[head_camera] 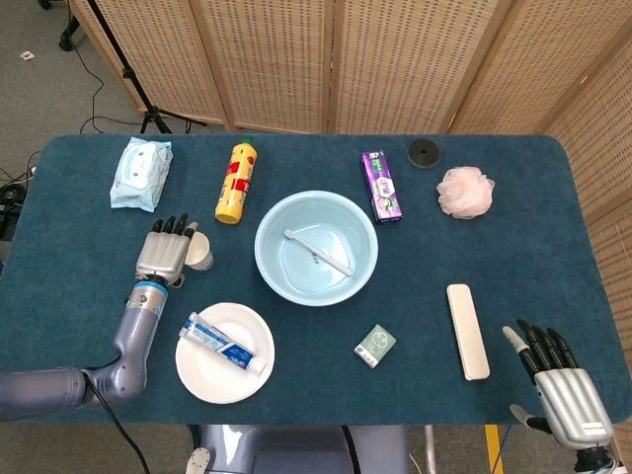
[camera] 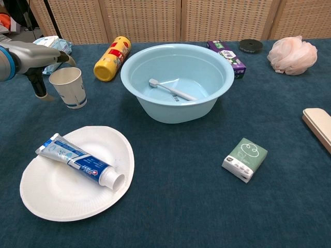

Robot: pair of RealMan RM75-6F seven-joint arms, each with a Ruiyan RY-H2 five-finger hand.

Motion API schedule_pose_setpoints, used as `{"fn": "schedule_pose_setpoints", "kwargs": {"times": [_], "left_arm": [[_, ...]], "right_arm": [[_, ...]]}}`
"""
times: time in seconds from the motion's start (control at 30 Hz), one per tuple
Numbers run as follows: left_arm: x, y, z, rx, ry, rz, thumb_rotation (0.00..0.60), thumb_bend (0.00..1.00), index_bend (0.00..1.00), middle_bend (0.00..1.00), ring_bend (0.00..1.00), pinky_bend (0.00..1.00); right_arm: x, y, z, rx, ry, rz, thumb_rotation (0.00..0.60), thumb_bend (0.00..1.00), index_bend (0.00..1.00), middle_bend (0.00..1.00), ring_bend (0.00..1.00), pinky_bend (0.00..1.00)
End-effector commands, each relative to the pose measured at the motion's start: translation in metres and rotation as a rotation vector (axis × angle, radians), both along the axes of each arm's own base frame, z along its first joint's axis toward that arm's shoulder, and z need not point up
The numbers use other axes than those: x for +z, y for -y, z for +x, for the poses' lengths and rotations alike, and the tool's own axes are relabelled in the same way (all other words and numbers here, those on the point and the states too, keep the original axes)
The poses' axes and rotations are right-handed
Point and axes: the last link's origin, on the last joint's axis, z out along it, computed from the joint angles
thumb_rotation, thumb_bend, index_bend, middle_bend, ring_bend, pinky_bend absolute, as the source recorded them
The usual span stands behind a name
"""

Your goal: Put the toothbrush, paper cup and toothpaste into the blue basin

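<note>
Wicker screens back the blue-clothed table (head_camera: 89, 227). With the toothbrush (head_camera: 318, 251) already in the blue basin (head_camera: 316, 202), the left hand (head_camera: 163, 257), fingers apart and empty, flanks the upright paper cup (camera: 68, 87); closing around it comes next. Toothpaste (camera: 80, 161) waits on the plate (camera: 46, 199). The right hand (head_camera: 563, 390) rests open.

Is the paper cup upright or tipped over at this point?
Upright. The paper cup stands on its base on the table, open rim up, beside the left hand, outside the blue basin.

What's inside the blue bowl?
Only the toothbrush lies inside the blue basin, on its bottom. The whole bottom shows from above, so nothing else is hidden in it.
</note>
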Motion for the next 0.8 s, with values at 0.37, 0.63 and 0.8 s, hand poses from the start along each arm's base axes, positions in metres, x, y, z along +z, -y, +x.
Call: {"fn": "schedule_pose_setpoints", "kwargs": {"times": [0.37,0.63,0.8], "left_arm": [[-0.008,0.0,0.0,-0.012,0.017,0.02,0.6,0.38,0.4,0.0,0.02,0.14],[0.001,-0.003,0.006,-0.023,0.027,0.039,0.6,0.38,0.43,0.01,0.02,0.14],[0.02,-0.008,0.016,-0.036,0.053,0.075,0.6,0.38,0.43,0.01,0.02,0.14]], "right_arm": [[0.0,0.0,0.0,0.001,0.002,-0.001,0.6,0.1,0.0,0.0,0.0,0.0],[0.001,0.0,0.0,0.001,0.003,-0.002,0.6,0.1,0.0,0.0,0.0,0.0],[0.001,0.0,0.001,0.001,0.003,-0.001,0.6,0.1,0.0,0.0,0.0,0.0]]}}
